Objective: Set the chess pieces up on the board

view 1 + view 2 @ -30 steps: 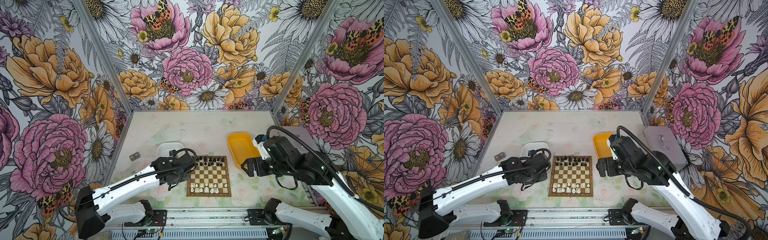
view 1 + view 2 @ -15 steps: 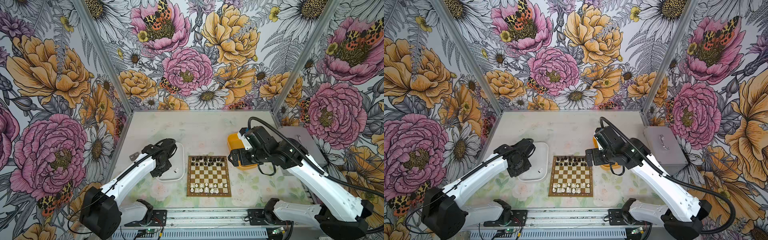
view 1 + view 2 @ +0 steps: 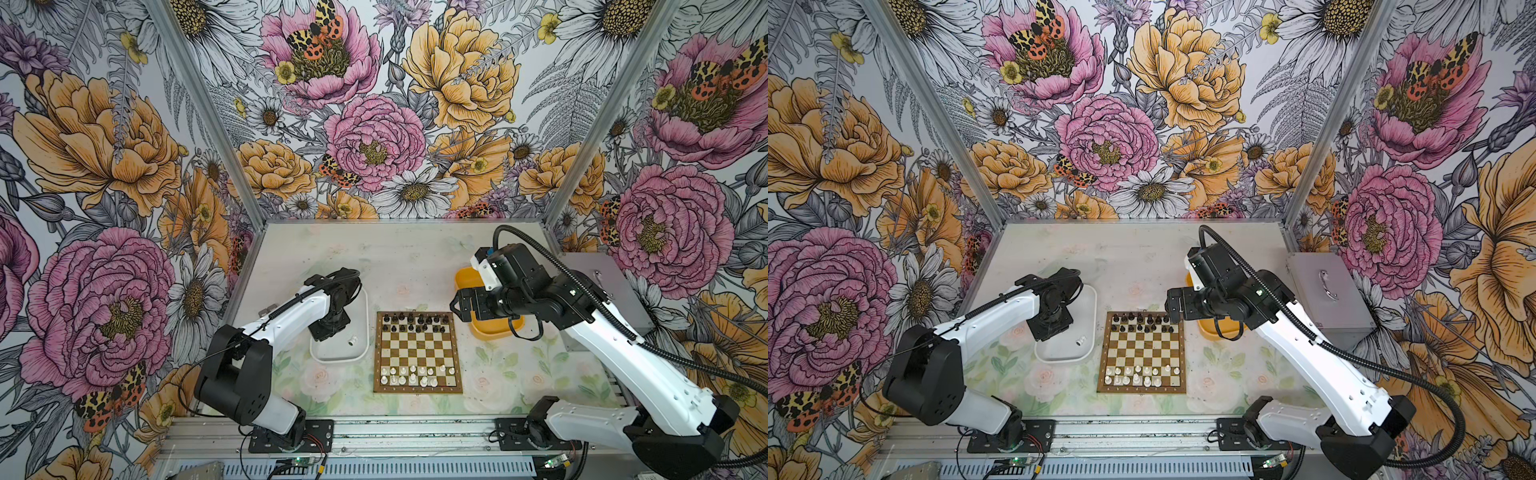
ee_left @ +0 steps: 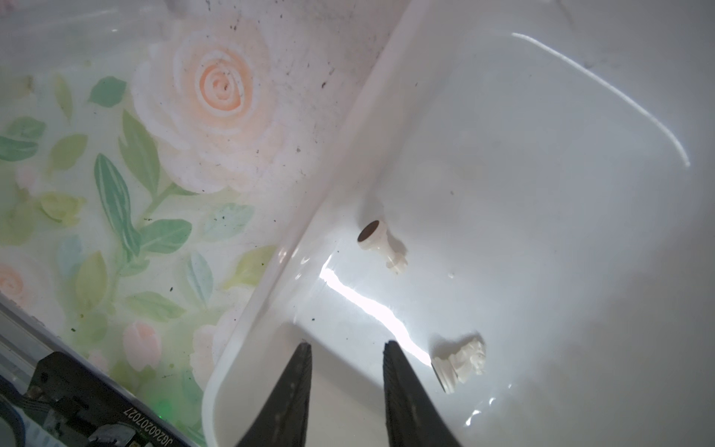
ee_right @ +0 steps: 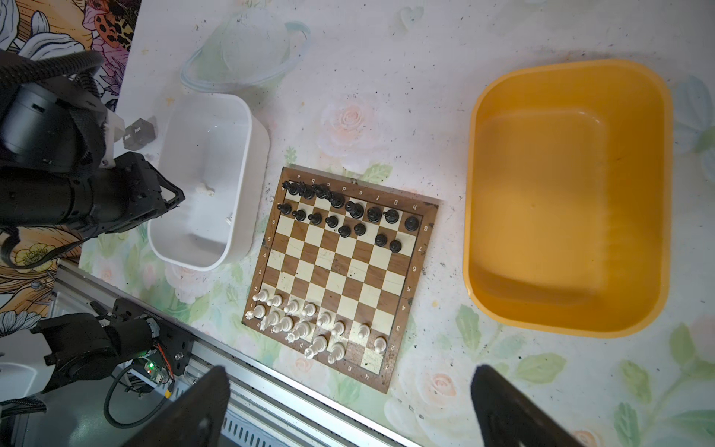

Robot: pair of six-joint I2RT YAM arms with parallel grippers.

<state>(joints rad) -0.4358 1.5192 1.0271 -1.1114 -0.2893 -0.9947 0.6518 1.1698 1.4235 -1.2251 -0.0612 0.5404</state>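
The board (image 3: 417, 353) lies mid-table, also seen in the right wrist view (image 5: 340, 271). Black chess pieces (image 3: 415, 323) fill its two far rows and white ones (image 3: 413, 374) stand on its two near rows. Left of it is a white tray (image 3: 365, 316). In the left wrist view a white rook (image 4: 383, 245) and a white knight (image 4: 460, 363) lie on their sides in it. My left gripper (image 4: 347, 344) hangs in the tray beside the knight, open a little, holding nothing. My right gripper (image 3: 459, 305) hovers wide open and empty by the board's far right corner.
A yellow tray (image 5: 470, 193) with nothing in it sits right of the board, partly under my right arm. A grey metal box (image 3: 1329, 295) stands at the table's right edge. A small grey block (image 5: 137, 133) lies left of the white tray.
My left gripper has swung from the board's left edge back into the white tray. My right arm has moved away from the table's front edge, its gripper going left to the board's far right corner.
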